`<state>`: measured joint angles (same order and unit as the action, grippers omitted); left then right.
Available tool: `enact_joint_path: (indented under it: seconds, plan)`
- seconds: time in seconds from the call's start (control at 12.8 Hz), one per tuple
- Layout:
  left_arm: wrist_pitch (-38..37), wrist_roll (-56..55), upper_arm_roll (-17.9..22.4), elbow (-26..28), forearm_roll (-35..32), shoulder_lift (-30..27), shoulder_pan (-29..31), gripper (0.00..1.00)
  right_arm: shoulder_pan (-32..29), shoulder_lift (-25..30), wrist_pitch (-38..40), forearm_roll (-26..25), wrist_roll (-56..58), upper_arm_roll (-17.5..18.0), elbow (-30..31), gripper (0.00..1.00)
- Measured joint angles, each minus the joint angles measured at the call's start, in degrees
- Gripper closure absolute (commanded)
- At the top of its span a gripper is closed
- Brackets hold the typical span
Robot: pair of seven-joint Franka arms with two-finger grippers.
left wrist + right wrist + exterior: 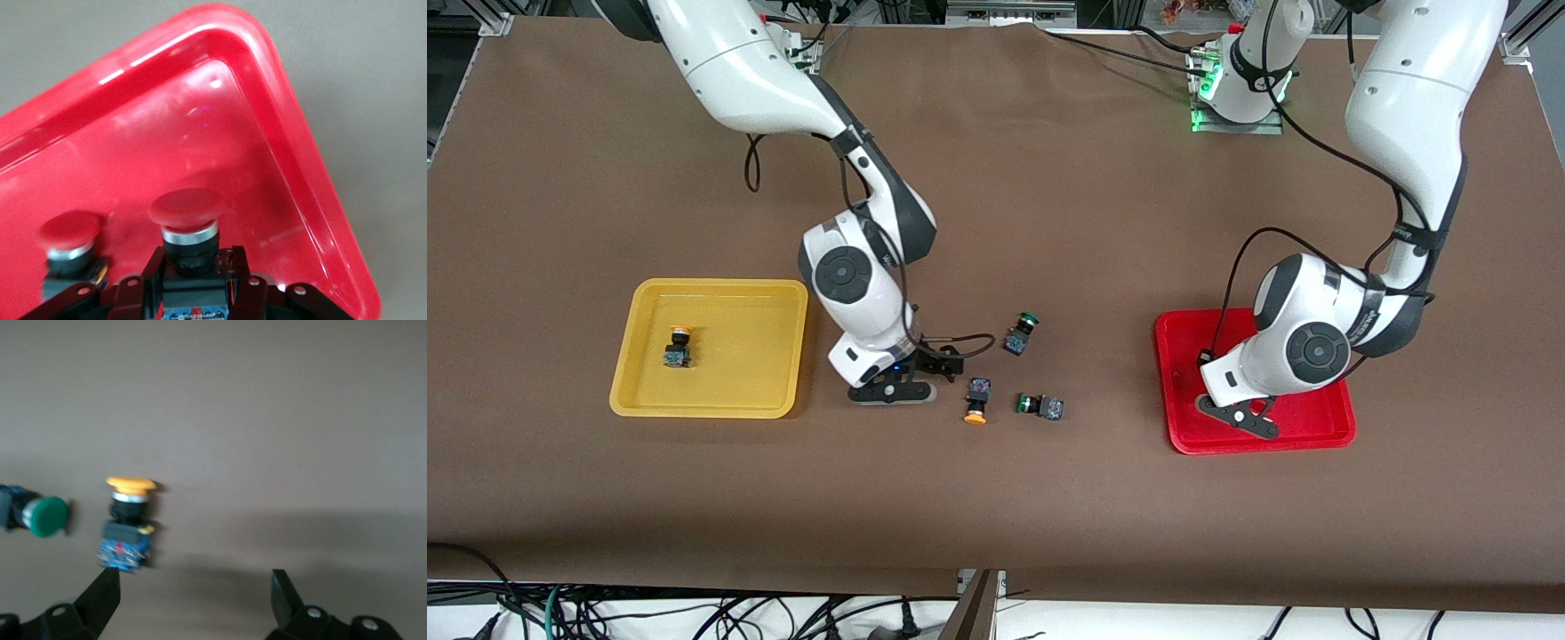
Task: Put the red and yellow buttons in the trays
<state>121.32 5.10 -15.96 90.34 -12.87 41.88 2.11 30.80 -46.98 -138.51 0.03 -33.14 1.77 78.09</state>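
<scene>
The red tray (1325, 427) lies toward the left arm's end of the table. My left gripper (1238, 414) is low inside it, opening to let go of a red button (187, 212). A second red button (69, 233) stands in the tray (287, 127) beside it; the arm hides both in the front view. The yellow tray (720, 307) holds one yellow button (679, 347). My right gripper (941, 364) is open and empty, low over the table beside the other yellow button (977, 400), which shows just off one fingertip (107, 587) in the right wrist view (128, 517).
Two green-capped buttons lie on the brown cloth between the trays: one (1023, 332) farther from the front camera than the loose yellow button, one (1040, 406) beside it toward the red tray. A green cap (45, 515) also shows in the right wrist view.
</scene>
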Motion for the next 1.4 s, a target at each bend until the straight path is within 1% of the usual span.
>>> enact_joint_path:
  seconds: [0.16, 0.31, 0.47, 0.62, 0.7, 0.78, 0.86, 0.93, 1.01, 1.09, 1.25, 1.4]
  plan:
    - [0.5, 0.5, 0.0, 0.0, 0.0, 0.7, 0.3, 0.00, 1.6, -3.9, 0.0, -2.9, -4.3, 0.0, -4.6, 0.00]
    - [0.4, 0.7, -0.1, -0.9, 0.0, -0.4, 0.7, 0.00, 2.9, -7.7, -1.6, -4.8, -6.9, -0.1, -7.6, 0.00]
    - [-3.1, 0.7, -0.4, -2.5, 0.0, -4.6, 0.9, 0.00, 3.9, -10.4, -3.3, -5.8, -7.6, -0.1, -8.9, 0.00]
    - [-10.3, 0.7, -0.6, -5.5, 0.0, -9.7, 0.9, 0.00, 4.5, -11.7, -4.1, -6.4, -7.7, -0.2, -9.4, 0.01]
    - [-15.2, 0.7, -0.6, -7.8, 0.0, -11.8, 1.0, 0.00, 4.7, -12.0, -4.3, -6.6, -7.9, -0.2, -9.7, 0.21]
    - [-20.2, 0.7, -0.6, -10.6, 0.0, -13.2, 1.0, 0.00, 4.7, -12.1, -4.4, -6.7, -8.1, -0.2, -9.9, 0.59]
    - [-24.9, 0.7, -0.6, -13.7, 0.0, -14.0, 1.0, 0.00, 4.7, -12.2, -4.6, -6.7, -8.1, -0.3, -9.9, 0.79]
    - [-29.6, 0.7, -0.6, -16.6, 0.0, -14.3, 1.0, 0.00, 4.7, -12.3, -4.7, -6.7, -8.2, -0.3, -9.9, 0.95]
    - [-33.7, 0.7, -0.6, -19.1, 0.0, -14.5, 1.0, 0.00, 4.7, -12.3, -4.7, -6.7, -8.2, -0.3, -9.9, 1.00]
    - [-36.5, 0.7, -0.7, -21.0, 0.0, -14.5, 1.0, 0.00, 4.7, -12.3, -4.7, -6.8, -8.2, -0.3, -9.9, 1.00]
    - [-38.3, 0.7, -0.6, -23.4, 0.2, -14.9, 1.0, 0.00, 4.7, -12.3, -4.7, -6.8, -8.2, -0.4, -10.2, 1.00]
    - [-38.8, -0.2, 0.5, -23.7, 1.8, -17.3, 1.0, 0.00, 4.5, -12.1, -4.0, -6.8, -8.2, -0.8, -10.7, 1.00]
